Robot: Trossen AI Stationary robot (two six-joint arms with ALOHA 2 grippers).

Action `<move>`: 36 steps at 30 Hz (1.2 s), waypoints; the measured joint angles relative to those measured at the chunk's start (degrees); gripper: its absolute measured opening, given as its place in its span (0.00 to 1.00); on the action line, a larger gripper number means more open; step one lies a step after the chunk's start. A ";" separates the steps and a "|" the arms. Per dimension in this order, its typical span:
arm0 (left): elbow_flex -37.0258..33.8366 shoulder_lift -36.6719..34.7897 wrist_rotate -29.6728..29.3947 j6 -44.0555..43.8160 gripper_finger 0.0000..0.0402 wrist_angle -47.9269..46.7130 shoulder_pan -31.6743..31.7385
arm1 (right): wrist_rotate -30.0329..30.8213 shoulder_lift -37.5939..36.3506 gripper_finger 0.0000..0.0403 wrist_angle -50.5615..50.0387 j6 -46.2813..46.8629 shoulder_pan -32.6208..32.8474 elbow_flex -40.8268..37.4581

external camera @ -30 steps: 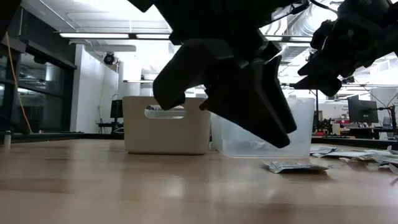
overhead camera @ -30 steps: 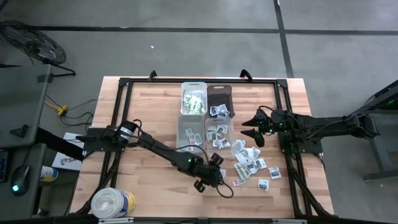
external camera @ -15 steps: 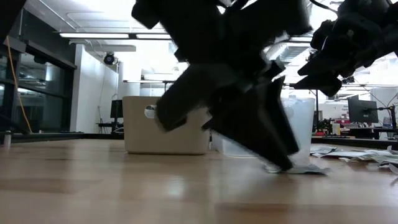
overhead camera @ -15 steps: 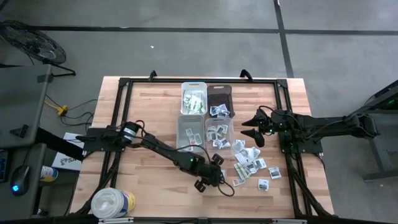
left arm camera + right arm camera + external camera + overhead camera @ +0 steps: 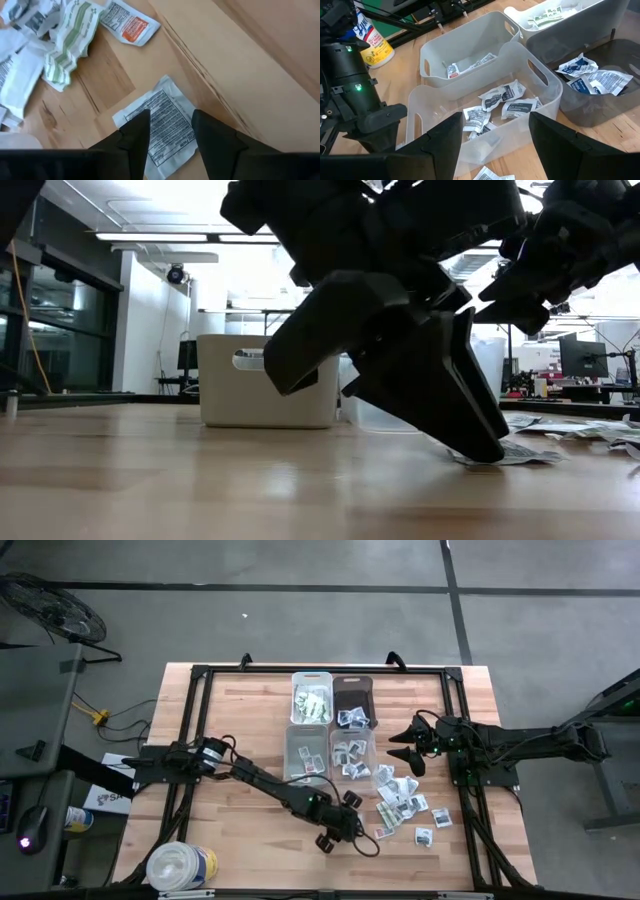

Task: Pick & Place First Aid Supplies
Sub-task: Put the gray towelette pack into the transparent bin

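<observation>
Where the left pincer (image 5: 170,135) has come down onto the tabletop (image 5: 240,740), a single white packet with dark print (image 5: 159,125) lies flat on the wood, and the two dark fingers (image 5: 135,137) stand spread apart over it, one toward each side, not closed on it. In the low view the same fingertip presses at the near edge of that packet (image 5: 510,454). Just beside it lie a packet with an orange patch (image 5: 131,22) and a crumpled green-striped one (image 5: 67,42), the edge of a loose heap of packets (image 5: 405,802) spread on the tabletop near the right side of the bins. More packets sit inside the bins: several in the clear bin (image 5: 506,102), a few in the clear bin next to it (image 5: 470,64), a few in the dark bin (image 5: 595,80), and greenish ones in the white bin (image 5: 312,700). The right pincer (image 5: 403,752) hangs above the tabletop beside the clear bins, its fingers parted and holding nothing. A white round tub (image 5: 180,866) stands at the near left corner.
</observation>
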 joint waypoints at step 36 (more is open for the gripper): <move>0.00 2.55 6.17 -6.66 0.03 -3.01 -0.44 | -0.01 0.00 0.55 -0.04 0.00 0.01 0.00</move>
